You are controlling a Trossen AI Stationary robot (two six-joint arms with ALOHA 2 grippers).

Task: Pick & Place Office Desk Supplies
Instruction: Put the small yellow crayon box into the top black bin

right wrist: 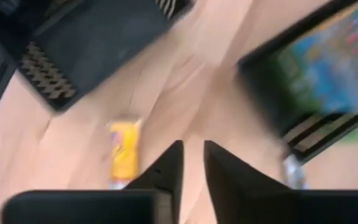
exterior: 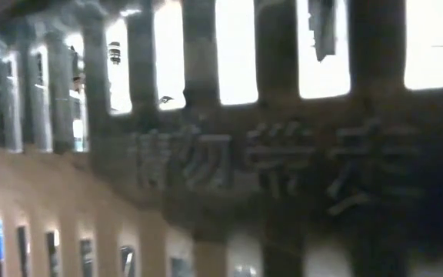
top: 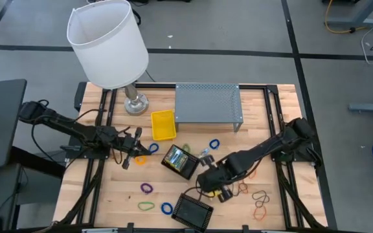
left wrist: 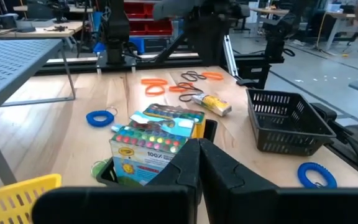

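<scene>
Yellow glue-stick-like tube (top: 226, 194) lay just beside the right gripper (top: 214, 188) in the high view, between two black baskets. Right wrist view: tube (right wrist: 124, 152) lengthwise along the reach, fingers slightly parted, empty; grasp looked next. Left wrist view: left gripper (left wrist: 197, 165) pressed together, facing crayon boxes (left wrist: 151, 146)

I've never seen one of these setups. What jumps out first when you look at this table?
A big white lamp towers over the table's far left corner, beside a grey shelf and a yellow bin. In the middle, crayon boxes sit in a black tray, with coloured rubber bands scattered around. Both dark arms reach toward the centre.
</scene>
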